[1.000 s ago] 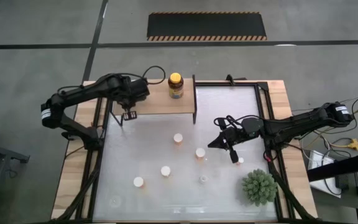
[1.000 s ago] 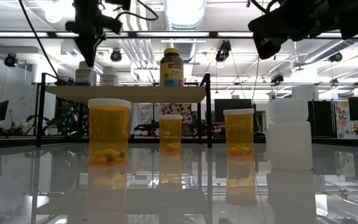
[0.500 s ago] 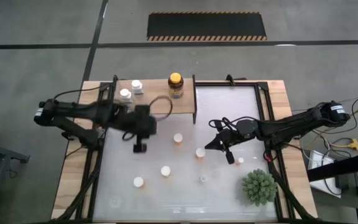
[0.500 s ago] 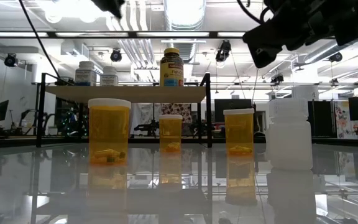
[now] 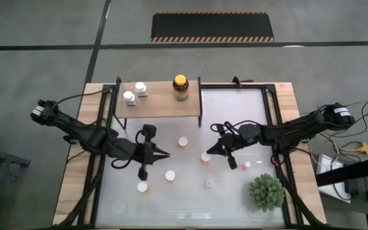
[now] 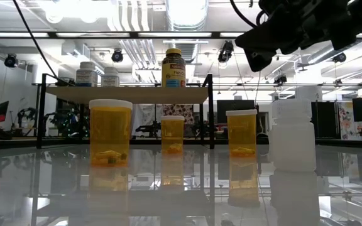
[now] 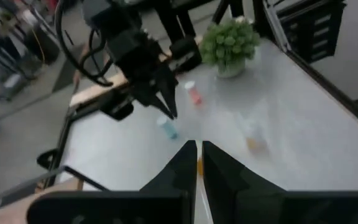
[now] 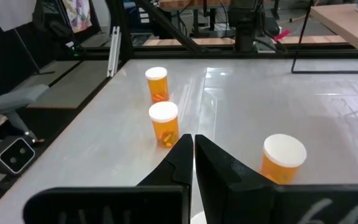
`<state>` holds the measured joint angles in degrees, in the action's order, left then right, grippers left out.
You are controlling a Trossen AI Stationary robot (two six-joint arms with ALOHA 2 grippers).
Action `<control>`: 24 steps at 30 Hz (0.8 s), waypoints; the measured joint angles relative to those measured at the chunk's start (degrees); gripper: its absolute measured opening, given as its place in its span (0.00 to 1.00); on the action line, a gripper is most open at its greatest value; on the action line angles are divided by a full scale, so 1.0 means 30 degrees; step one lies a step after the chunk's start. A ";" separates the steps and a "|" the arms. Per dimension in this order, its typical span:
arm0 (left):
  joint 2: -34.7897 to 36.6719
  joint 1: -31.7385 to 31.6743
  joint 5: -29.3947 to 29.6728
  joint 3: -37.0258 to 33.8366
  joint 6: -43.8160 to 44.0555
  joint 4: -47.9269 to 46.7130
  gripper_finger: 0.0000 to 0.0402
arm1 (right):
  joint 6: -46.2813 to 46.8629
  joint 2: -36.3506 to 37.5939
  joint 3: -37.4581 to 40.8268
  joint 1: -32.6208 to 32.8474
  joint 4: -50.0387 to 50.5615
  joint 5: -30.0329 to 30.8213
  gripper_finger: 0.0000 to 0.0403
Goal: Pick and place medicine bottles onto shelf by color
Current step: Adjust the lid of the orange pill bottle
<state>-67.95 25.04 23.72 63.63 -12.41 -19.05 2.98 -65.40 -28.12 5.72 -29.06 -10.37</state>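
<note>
Two white bottles [image 5: 128, 97] [image 5: 140, 89] and the amber yellow-capped jar [image 5: 181, 87] stand on the light-wood shelf [image 5: 158, 105] at the table's far left. Several orange bottles with white caps stand on the tabletop [image 5: 183, 142] [image 5: 205, 156] [image 5: 170, 175] [image 5: 142, 187], with a white bottle [image 5: 246, 165] nearer the right. My left gripper [image 5: 163, 154] hovers shut over the table's middle, between those orange bottles, pointing right. My right gripper [image 5: 211, 149] hovers shut just right of an orange bottle, pointing left. Its wrist view shows three orange bottles ahead [image 8: 164, 121] [image 8: 156, 83] [image 8: 283, 158].
A spiky green plant [image 5: 266, 191] stands near the table's near right corner. A small pale bottle [image 5: 208, 184] stands left of it. The two grippers face each other, about one bottle gap apart. Black frame rails [image 5: 275, 121] run along the table's sides.
My left arm has swung off the shelf's left part, up and toward the near edge, and turned so its gripper points right over the table's middle. The two white bottles on the shelf now show. My right gripper has crept left toward the orange bottles.
</note>
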 joint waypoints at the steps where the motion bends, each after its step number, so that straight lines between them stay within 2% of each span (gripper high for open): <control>1: 0.0160 -0.0015 0.0238 -0.0558 -0.0285 0.0581 0.02 | 0.0000 -0.0045 -0.0078 0.0007 -0.0006 -0.0001 0.02; 7: 0.1755 -0.0015 0.1891 -0.2974 -0.1969 0.3430 0.02 | 0.0007 -0.0265 -0.0601 0.0002 0.0051 -0.0001 0.02; 15: 0.4549 -0.0066 0.2252 -0.6444 -0.2679 0.7013 0.02 | 0.0004 -0.0491 -0.1643 0.0004 0.0020 0.0055 0.03; 19: 0.5628 -0.0084 0.2266 -0.7669 -0.2698 0.7978 0.02 | -0.0001 -0.0985 -0.2242 0.0007 0.0142 0.0947 0.10; 24: 0.6538 -0.0102 0.2273 -0.8493 -0.3540 0.8538 0.02 | -0.0141 -0.1986 -0.3207 0.0007 0.0696 0.2016 0.25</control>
<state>-48.33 24.73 30.54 38.15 -23.03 6.56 2.56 -71.36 -37.75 5.74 -26.98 -4.32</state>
